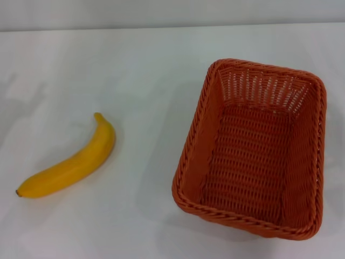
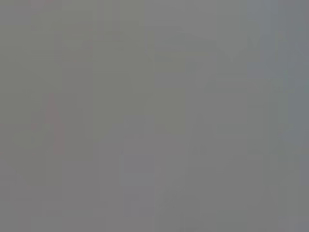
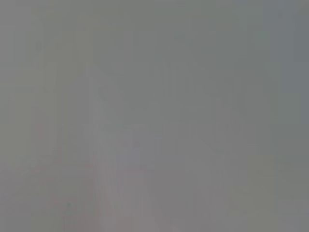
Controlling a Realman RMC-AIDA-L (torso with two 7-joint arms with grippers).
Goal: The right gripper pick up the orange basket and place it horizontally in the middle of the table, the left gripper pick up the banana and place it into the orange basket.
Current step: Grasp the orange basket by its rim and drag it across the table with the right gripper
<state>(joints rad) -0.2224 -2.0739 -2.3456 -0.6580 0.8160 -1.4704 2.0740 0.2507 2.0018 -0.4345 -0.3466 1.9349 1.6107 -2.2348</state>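
A large rectangular burnt-orange woven wicker basket (image 1: pixel 253 148) stood upright on the plain white table (image 1: pixel 140 70), its long axis running away from the robot and its interior holding nothing. A single curved yellow banana (image 1: pixel 70 162) with a dark tip lay flat on the tabletop well to the left of the basket, apart from it. Neither gripper appeared in any view, so whether they were released or clenched could not be told. Both wrist views showed only featureless grey.
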